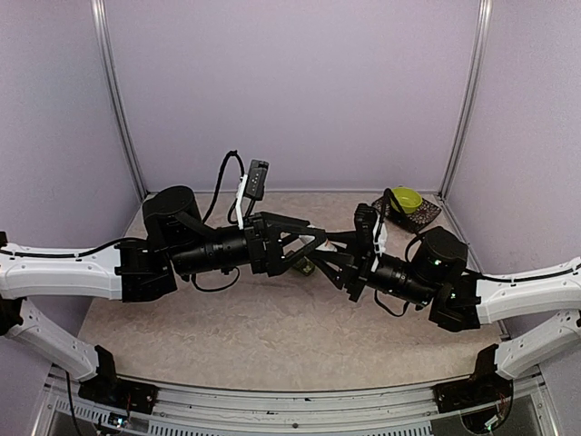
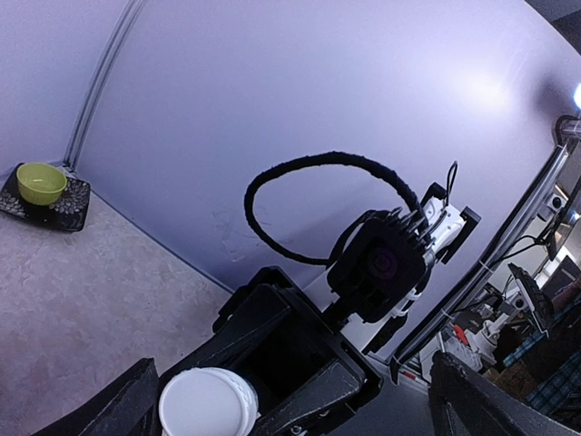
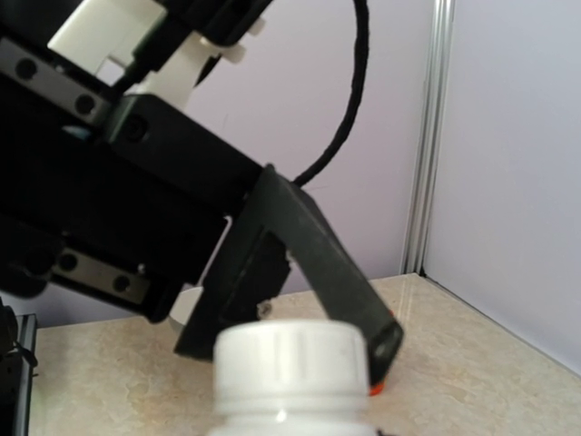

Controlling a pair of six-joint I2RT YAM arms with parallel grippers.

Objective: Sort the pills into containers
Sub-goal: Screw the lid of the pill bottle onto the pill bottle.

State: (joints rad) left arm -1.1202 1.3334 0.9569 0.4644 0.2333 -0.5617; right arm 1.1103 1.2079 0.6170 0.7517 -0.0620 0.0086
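Top external view, and the container strip is barely on show. Only a small dark olive sliver peeps out on the table near its middle, right beneath the spot where the two grippers meet. Its lids and compartments are hidden, so how they stand I cannot tell.

Above it, the white bottle takes the stage. The right wrist view has it dead centre at the bottom edge, close to the lens, with its white cap on. The left wrist view looks at that round cap end-on, and the black fingers of the right gripper hug the bottle on either side. So the right gripper is clamped on the white bottle, cap pointing left towards the other arm.

The left gripper is spread wide. Its two fingers sit far apart at the bottom corners of its own camera, with the cap between them and nearer the left-hand one. It grips nothing. One of those fingers slants just behind the cap in the right wrist view; touching or not, I cannot tell.

Off at the far right corner, a yellow-green bowl sits on a dark patterned tray, well apart from the action. Pale purple walls close in the scene.
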